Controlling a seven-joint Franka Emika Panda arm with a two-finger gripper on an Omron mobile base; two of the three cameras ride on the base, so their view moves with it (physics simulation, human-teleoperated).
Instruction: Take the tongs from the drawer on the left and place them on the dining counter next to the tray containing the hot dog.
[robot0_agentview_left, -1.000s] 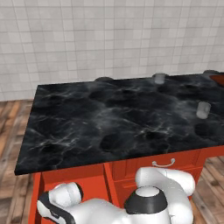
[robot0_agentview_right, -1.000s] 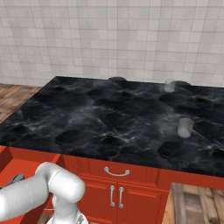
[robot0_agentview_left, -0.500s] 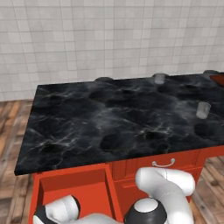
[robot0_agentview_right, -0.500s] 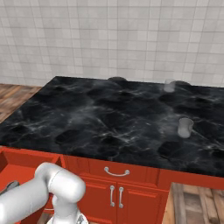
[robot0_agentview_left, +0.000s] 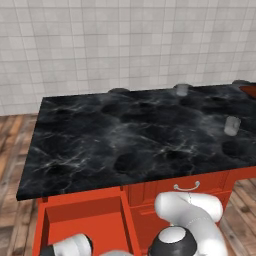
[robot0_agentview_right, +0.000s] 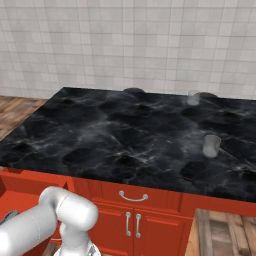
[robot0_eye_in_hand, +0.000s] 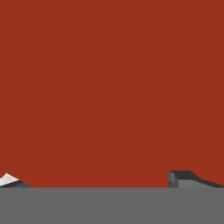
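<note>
One desk (robot0_agentview_left: 125, 145): black marble top with white veins, red-orange base. It runs out of frame on the right in both base views.

One drawer (robot0_agentview_left: 85, 215) open at the desk's left end, red inside. Left base view shows the front part of its floor covered by the arm; right base view shows just a corner of it at the lower left. Hand view: flat red surface, most likely the drawer interior (robot0_eye_in_hand: 112, 87).

Two clear glasses on the desk: one near the right side (robot0_agentview_right: 211, 145), one at the far edge (robot0_agentview_right: 193, 97). Both faint, semi-transparent. Dark low shape at the far edge (robot0_agentview_left: 119, 90), can't identify. Red-brown sliver at the right edge of the left base view (robot0_agentview_left: 248, 90), cut off, can't say what it is.

One closed drawer with a curved silver handle (robot0_agentview_right: 133, 197), two cabinet door handles beneath.

Tongs: can't make them out in any view.

Arm folded down and to the left, wrist low in the open drawer. End effector (robot0_eye_in_hand: 109, 181): two tips just poke up, wide apart, nothing between them.
</note>
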